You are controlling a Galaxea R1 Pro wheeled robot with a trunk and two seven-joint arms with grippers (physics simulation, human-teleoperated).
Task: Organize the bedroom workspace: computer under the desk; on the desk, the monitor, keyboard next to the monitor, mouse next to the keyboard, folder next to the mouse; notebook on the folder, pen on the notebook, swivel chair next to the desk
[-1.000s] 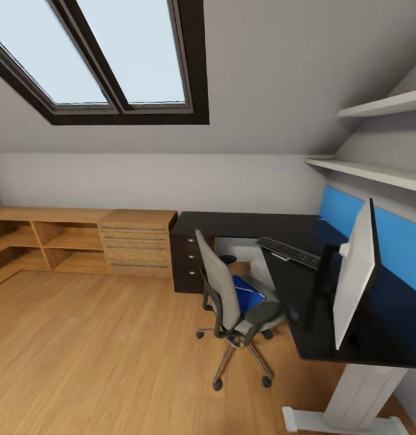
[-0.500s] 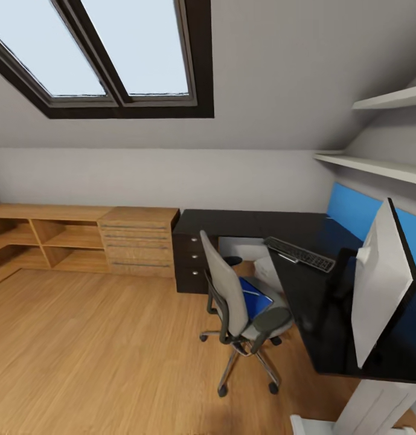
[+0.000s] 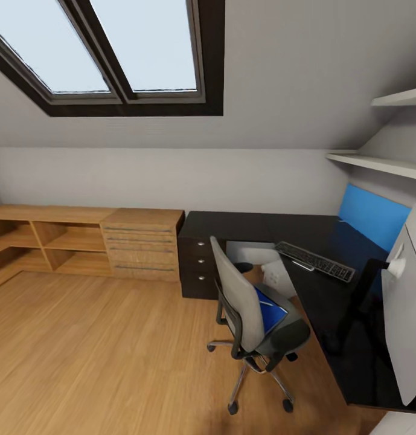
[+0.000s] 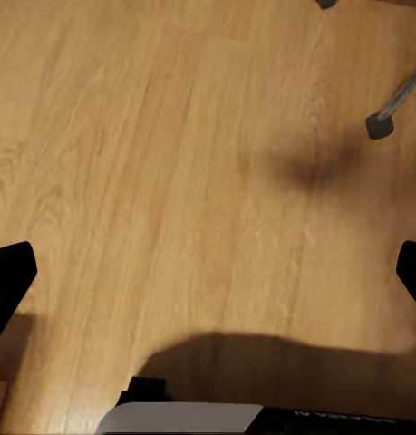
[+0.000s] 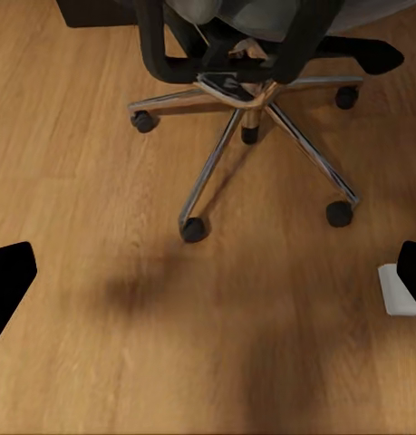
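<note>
A: Where does the folder [image 3: 270,310] lie?

B: At lower right of centre in the head view, flat on the seat of the swivel chair [image 3: 247,314]; it is bright blue and partly hidden behind the grey backrest. The chair stands on the wooden floor [image 3: 99,350], just beside the inner edge of the desk [image 3: 256,225], its back turned toward the left of the frame.

A: And on the desk?

B: The keyboard [image 3: 314,261] lies at centre right, slanted across the black top. The monitor [image 3: 407,314] stands at the right edge of the frame, its pale rear face showing, cut off by the border. A white box with a vent, the computer [image 3: 274,275], sits beneath the desk, between the chair and the keyboard. The desk's black drawers [image 3: 198,266] with silver knobs touch a light wooden cabinet [image 3: 141,244] to their left.

A: Surroundings?

B: A blue wall panel [image 3: 372,214] behind the desk, white shelves [image 3: 377,163] at upper right, a skylight [image 3: 105,54] at upper left.

A: The grippers?

B: In the left wrist view the left gripper [image 4: 208,276] has its dark fingertips at opposite edges of the frame, spread wide, holding nothing, above bare floor. The right gripper [image 5: 208,276] is likewise wide apart and empty, above the chair's chrome base [image 5: 248,109] and castors.
</note>
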